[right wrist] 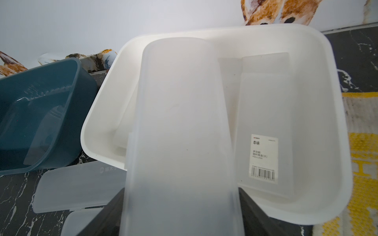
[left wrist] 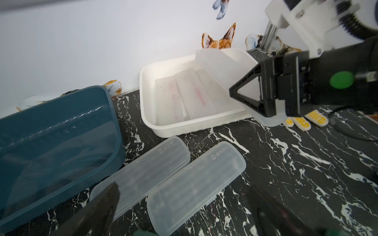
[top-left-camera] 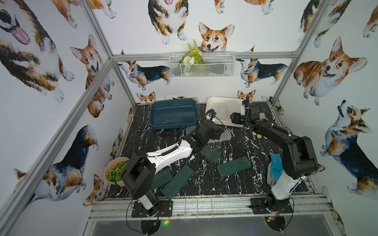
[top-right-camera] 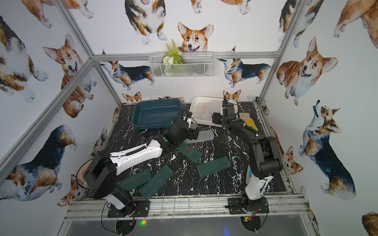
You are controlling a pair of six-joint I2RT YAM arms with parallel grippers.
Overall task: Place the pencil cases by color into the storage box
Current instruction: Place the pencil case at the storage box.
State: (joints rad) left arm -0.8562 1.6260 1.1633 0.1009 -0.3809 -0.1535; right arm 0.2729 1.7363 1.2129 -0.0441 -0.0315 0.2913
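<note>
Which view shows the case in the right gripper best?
Right wrist: the case fills the frame, tilted over the white box. Left wrist shows it from the side; in both top views it cannot be made out.

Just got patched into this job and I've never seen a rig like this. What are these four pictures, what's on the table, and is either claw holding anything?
Two robot arms stand at the front of a black marble-patterned table, each ending in a two-fingered claw. Both top views look down from two overhead cameras; the other two pictures come from a camera on each wrist. At the back stand a blue box and a white box already holding a few frosted cases. Four dark green cases and two frosted white cases lie loose on the table. The right claw is shut on another white case, tilted over the white box's edge. The left claw is open and empty, above the two loose white ones.
</note>
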